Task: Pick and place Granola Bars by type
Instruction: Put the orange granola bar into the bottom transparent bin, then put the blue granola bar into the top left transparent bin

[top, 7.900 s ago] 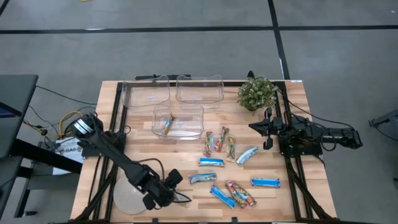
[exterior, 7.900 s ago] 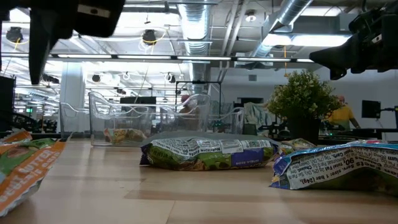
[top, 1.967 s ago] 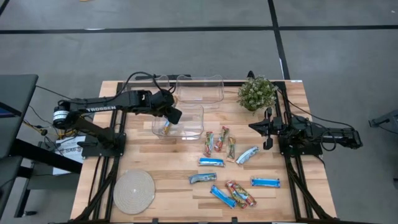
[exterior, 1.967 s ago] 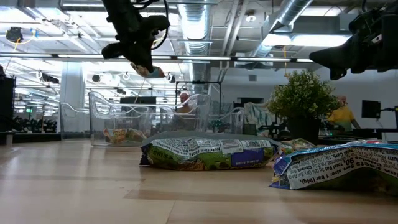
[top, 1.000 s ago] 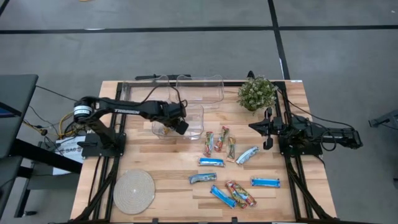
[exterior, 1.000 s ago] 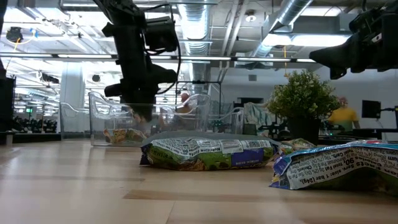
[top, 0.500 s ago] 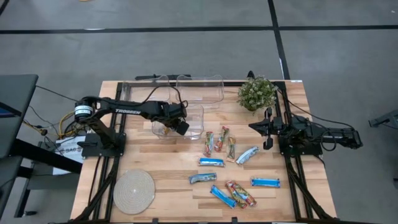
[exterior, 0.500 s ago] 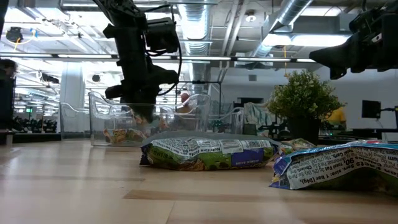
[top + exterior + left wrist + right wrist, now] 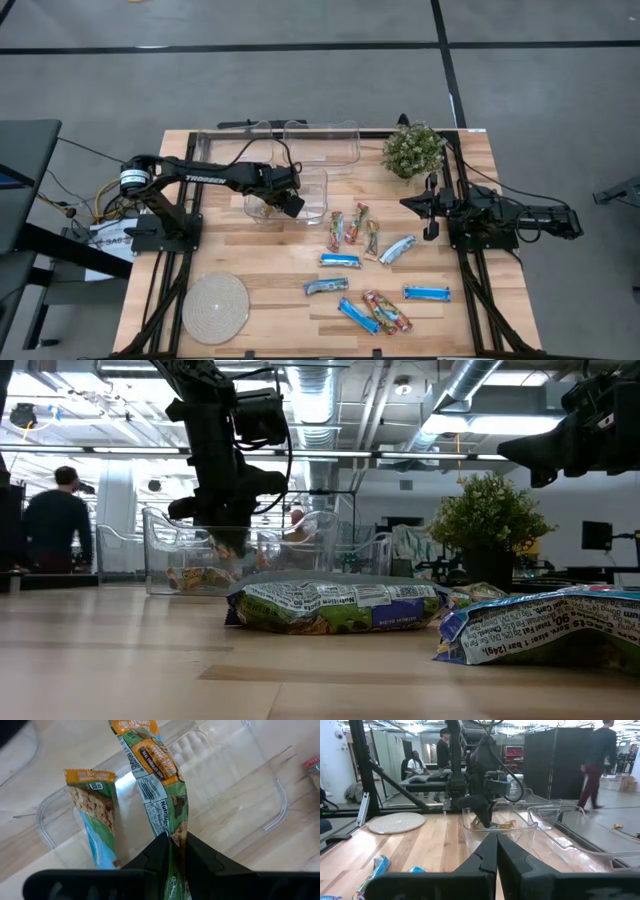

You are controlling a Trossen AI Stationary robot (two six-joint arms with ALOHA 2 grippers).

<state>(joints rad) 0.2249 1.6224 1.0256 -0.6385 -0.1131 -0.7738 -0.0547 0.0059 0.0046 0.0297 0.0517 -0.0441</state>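
Fingers of the left gripper (image 9: 172, 851) pinch a multicoloured granola bar (image 9: 157, 785) that hangs down inside the near clear bin (image 9: 312, 182), beside another bar (image 9: 95, 810) lying there. The right gripper (image 9: 430, 208) waits shut near the plant (image 9: 412, 150).

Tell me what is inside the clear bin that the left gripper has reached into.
In the clear bin one granola bar lies on the floor, and the left gripper holds a second multicoloured bar over it. The arm hides part of the bin's floor from above.
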